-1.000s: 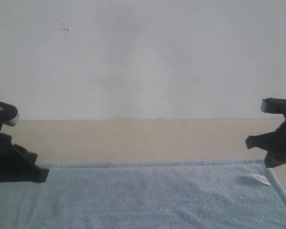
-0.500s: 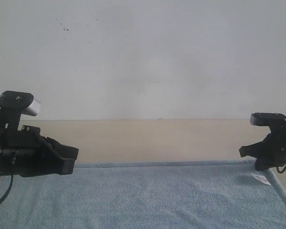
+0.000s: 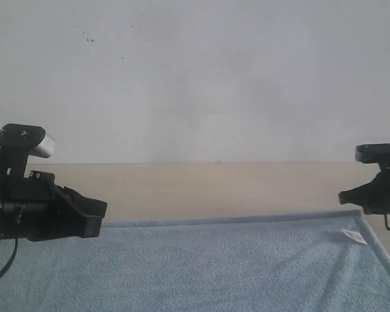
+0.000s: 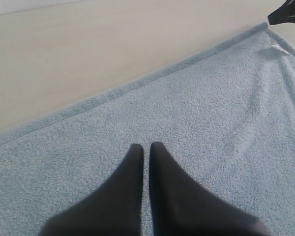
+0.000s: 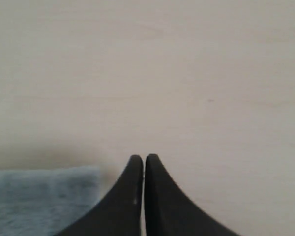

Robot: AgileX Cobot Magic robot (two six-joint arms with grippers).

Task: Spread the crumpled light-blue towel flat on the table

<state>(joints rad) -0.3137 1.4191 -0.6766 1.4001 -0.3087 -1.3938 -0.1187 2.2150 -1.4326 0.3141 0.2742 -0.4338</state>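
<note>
A pale beige bench runs the full width of the exterior view. Nearest the camera, across the 6 o'clock part, the light-blue towel lies spread out on it. The fleecy face is mostly smooth, with faint creases running toward its far corner at 4 o'clock. A small white tag sits on the cloth just inside that corner.

At 9 o'clock the left claw hangs over the towel. Its two dark fingers are pressed together with only a thin slit between them, and nothing is held. At 3 o'clock the right claw also has its fingers together and empty. It is over bare bench just beside the towel's corner.

Beyond both claws the stitched hem marks the towel's far edge, then a strip of uncovered bench. Behind it, at 12 o'clock, stands a plain white wall with a few dark specks toward 11 o'clock.
</note>
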